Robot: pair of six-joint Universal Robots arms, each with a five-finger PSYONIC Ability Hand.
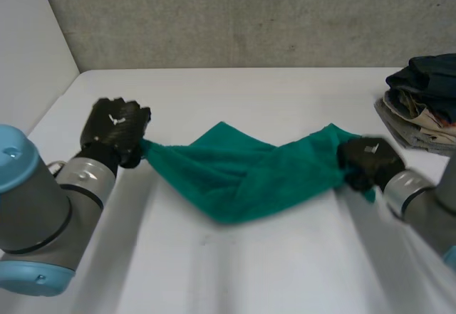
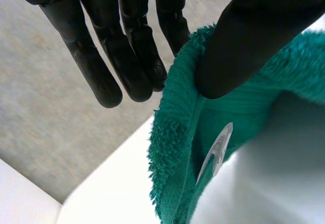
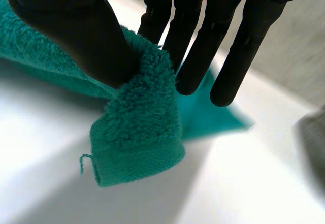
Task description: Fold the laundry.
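Over table (image 1: 214, 271), towel (image 1: 235, 179) spans left-right; left robot hand (image 1: 114, 132), right robot hand (image 1: 367, 161) pinch ends.

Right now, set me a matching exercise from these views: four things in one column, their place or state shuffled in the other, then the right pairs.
Things:
1. left robot hand
2. right robot hand
3. green towel
4. pile of clothes

Places or states:
A. heaped at the right edge of the table
B. stretched between both hands
C. pinches the towel end bearing a white tag
D. pinches the towel end nearest the pile

Pairs: 1-C, 2-D, 3-B, 4-A.
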